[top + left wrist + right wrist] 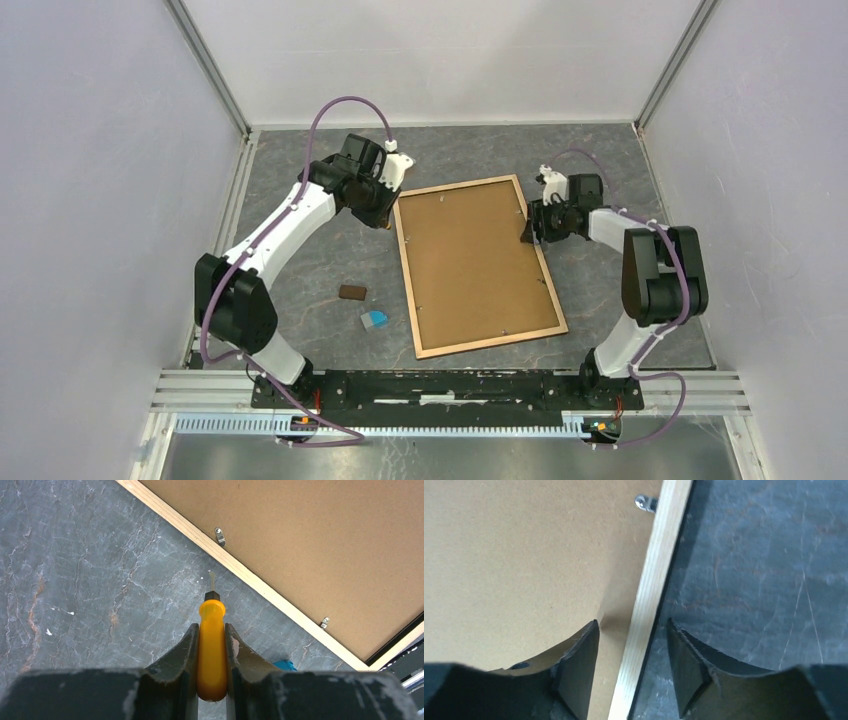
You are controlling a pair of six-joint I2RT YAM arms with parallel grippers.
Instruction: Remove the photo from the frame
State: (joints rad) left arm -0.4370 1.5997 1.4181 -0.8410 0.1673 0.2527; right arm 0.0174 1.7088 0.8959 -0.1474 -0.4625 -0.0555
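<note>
The frame (406, 276) lies face down on the grey table, its light wood rim around a brown backing board (475, 265). The photo is hidden under that board. My left gripper (378, 210) hovers by the frame's far left corner, shut on an orange-handled screwdriver (212, 645). Its thin tip (212, 581) points at the table just short of the rim (250, 577). My right gripper (632, 625) stands open astride the frame's right rim (659, 560), one finger over the board (524, 555) and the other over the table. Small metal clips (219, 535) hold the board.
A small brown block (352, 292) and a blue-and-white object (373, 320) lie on the table left of the frame. White enclosure walls stand on three sides. A metal rail (450, 385) with the arm bases runs along the near edge.
</note>
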